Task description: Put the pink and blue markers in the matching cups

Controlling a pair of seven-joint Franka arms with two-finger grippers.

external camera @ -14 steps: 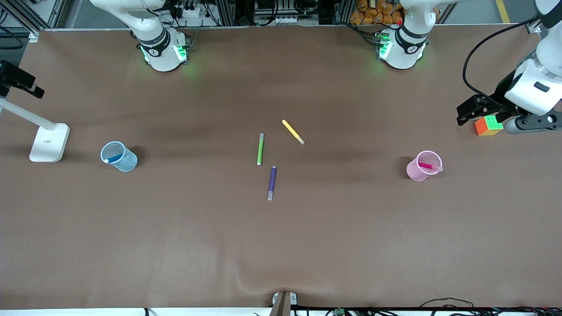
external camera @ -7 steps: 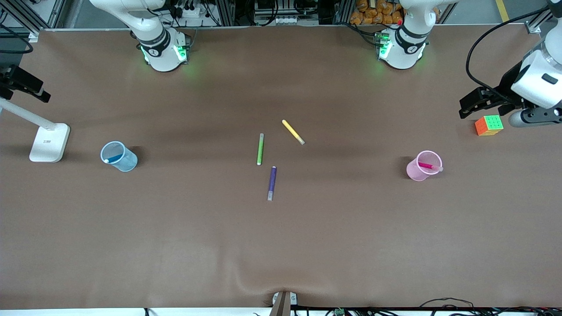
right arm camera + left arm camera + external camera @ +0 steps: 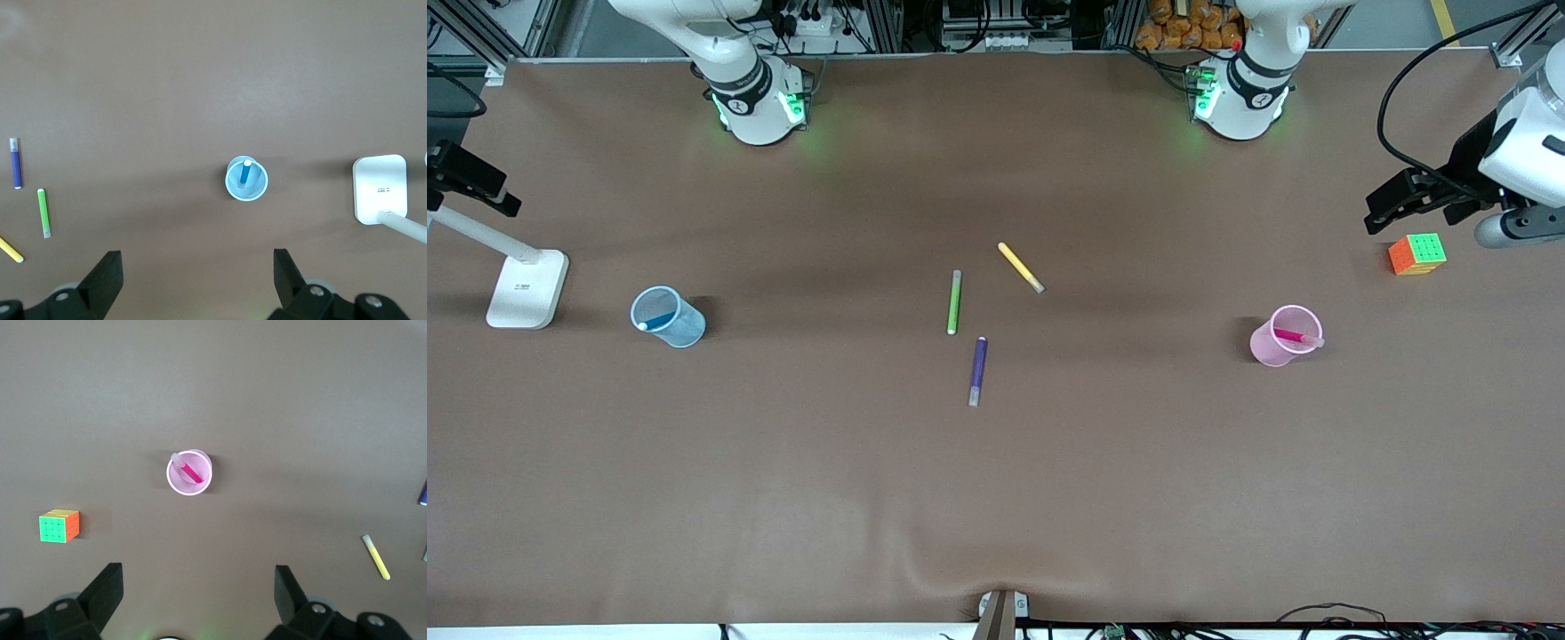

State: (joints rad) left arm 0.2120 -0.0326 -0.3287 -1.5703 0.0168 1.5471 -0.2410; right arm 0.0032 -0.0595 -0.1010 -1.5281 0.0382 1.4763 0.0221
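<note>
Two translucent cups hold slim markers: pink cup (image 3: 1282,336), blue cup (image 3: 667,316). Both grippers' fingers spread wide, empty.

The brown desk (image 3: 996,498) carries a blue cup (image 3: 669,317) and a white lamp base (image 3: 527,288) toward the right arm's end, and a pink cup (image 3: 1283,336) and a colourful cube (image 3: 1416,253) toward the left arm's end. Green (image 3: 954,302), yellow (image 3: 1020,268) and purple (image 3: 978,371) markers lie mid-desk.

Right wrist view. Open right claw (image 3: 195,283) above the table (image 3: 200,80). Blue marker (image 3: 245,172) stands in the blue cup (image 3: 246,179), beside a white lamp base (image 3: 379,189); purple marker (image 3: 15,163), green marker (image 3: 43,213) and yellow marker (image 3: 10,249) lie well apart from it.
</note>
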